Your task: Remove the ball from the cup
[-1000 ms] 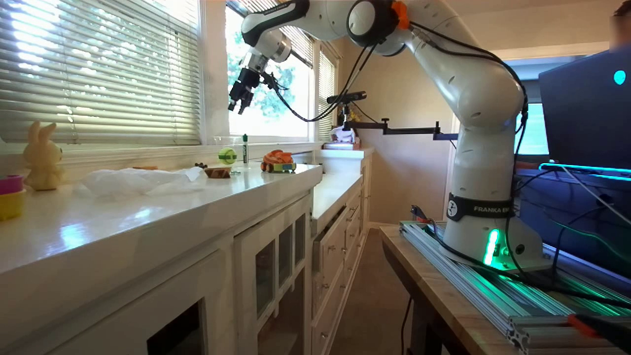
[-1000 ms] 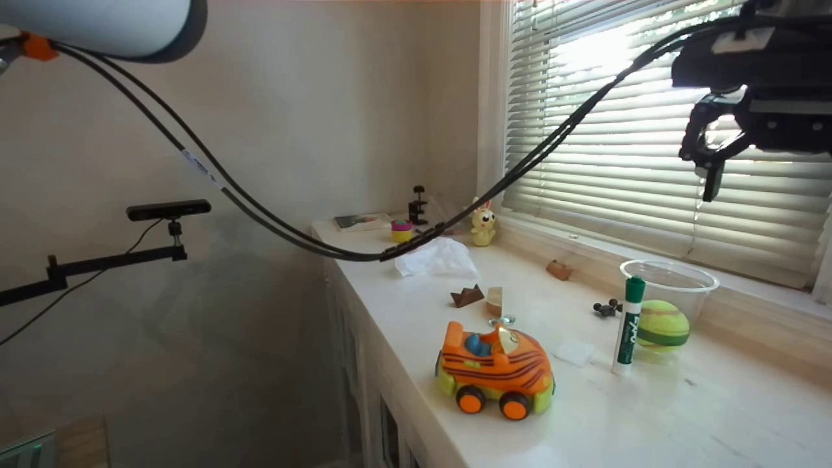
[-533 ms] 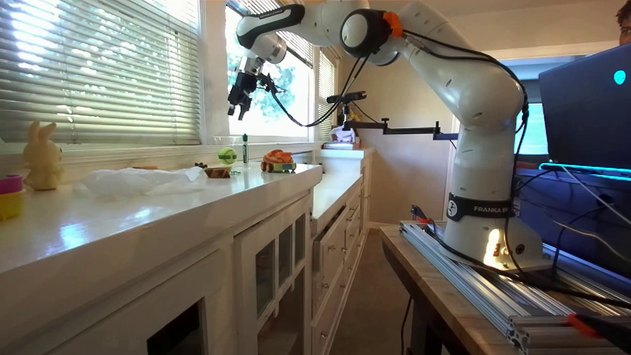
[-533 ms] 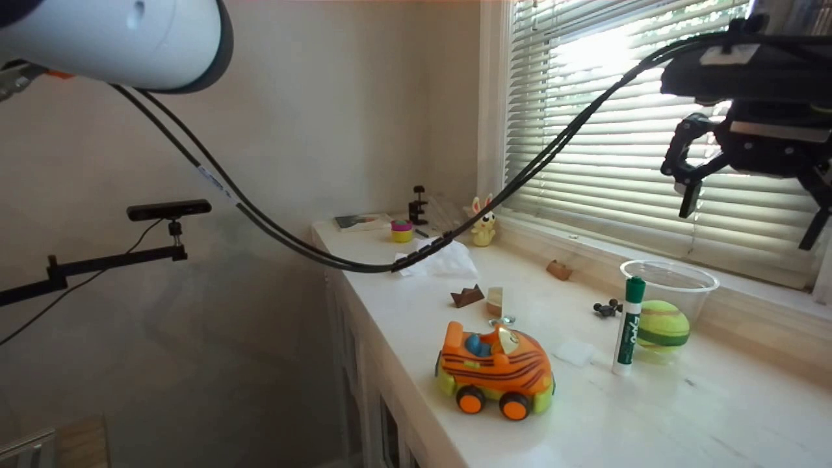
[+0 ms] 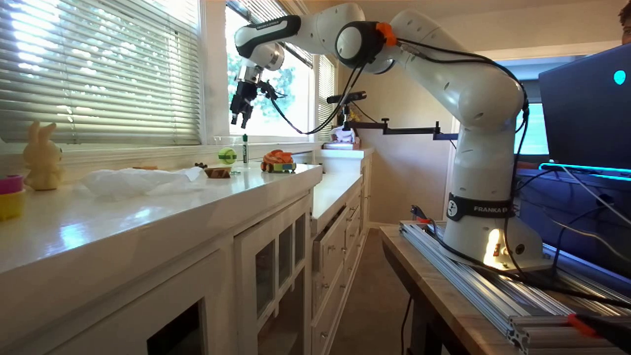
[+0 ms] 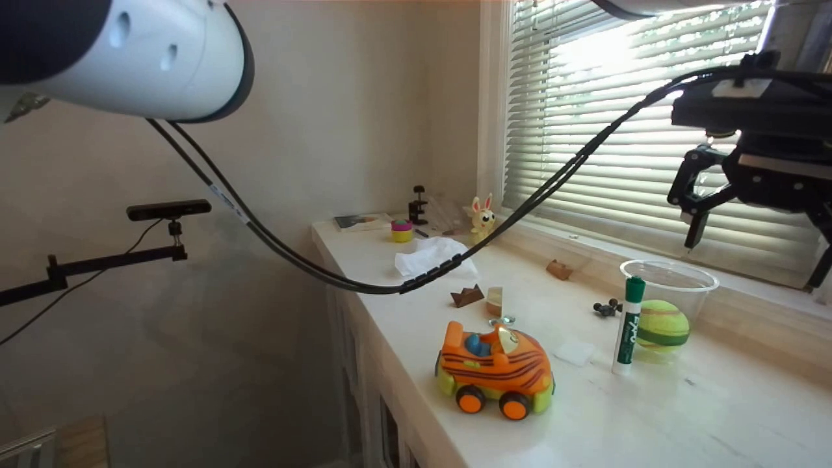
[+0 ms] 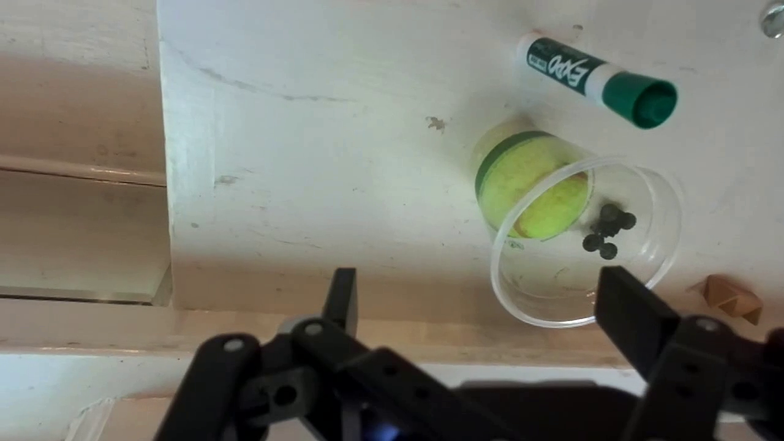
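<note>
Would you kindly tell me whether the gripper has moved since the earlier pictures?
Yes, downward: in an exterior view, the gripper now shows lower against the fixed window blinds, closer in the picture to the clear cup.

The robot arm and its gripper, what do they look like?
The arm is white and rounded, with black joint trim, an orange piece, black cables and a black lower band lettered FRANKA in white. The gripper is black, with jointed linkages and straight, blocky fingers.
</note>
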Controlling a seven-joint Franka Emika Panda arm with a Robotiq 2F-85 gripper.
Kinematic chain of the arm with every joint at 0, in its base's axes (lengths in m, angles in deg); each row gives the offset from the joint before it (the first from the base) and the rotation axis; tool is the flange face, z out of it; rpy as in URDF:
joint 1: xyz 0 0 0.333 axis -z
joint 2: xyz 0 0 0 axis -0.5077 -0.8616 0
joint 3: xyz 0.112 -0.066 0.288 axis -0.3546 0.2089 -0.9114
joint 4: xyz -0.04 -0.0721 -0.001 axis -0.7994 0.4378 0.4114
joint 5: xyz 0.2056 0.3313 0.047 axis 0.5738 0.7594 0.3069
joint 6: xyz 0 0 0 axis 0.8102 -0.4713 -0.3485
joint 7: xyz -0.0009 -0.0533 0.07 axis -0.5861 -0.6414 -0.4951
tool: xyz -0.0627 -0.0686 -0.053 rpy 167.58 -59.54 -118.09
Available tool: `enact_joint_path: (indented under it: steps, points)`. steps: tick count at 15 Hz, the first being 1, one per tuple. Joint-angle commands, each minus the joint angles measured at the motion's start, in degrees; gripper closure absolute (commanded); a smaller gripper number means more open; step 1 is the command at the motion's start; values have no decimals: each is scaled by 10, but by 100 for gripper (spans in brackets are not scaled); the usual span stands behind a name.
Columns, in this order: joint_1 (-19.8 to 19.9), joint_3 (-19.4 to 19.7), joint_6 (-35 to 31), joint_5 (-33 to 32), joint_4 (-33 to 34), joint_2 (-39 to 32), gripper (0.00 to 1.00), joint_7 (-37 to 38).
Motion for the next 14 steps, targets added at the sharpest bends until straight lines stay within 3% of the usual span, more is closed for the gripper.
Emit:
enact_joint_path:
  steps: [1, 10, 12, 14]
  points:
    - [-6, 5, 15, -10, 46, -29, 0, 20]
    - [-15, 11, 22, -13, 63, -55, 3, 21]
    - [-14, 12, 22, -12, 64, -57, 13, 21]
    - [-14, 13, 24, -11, 65, -60, 40, 20]
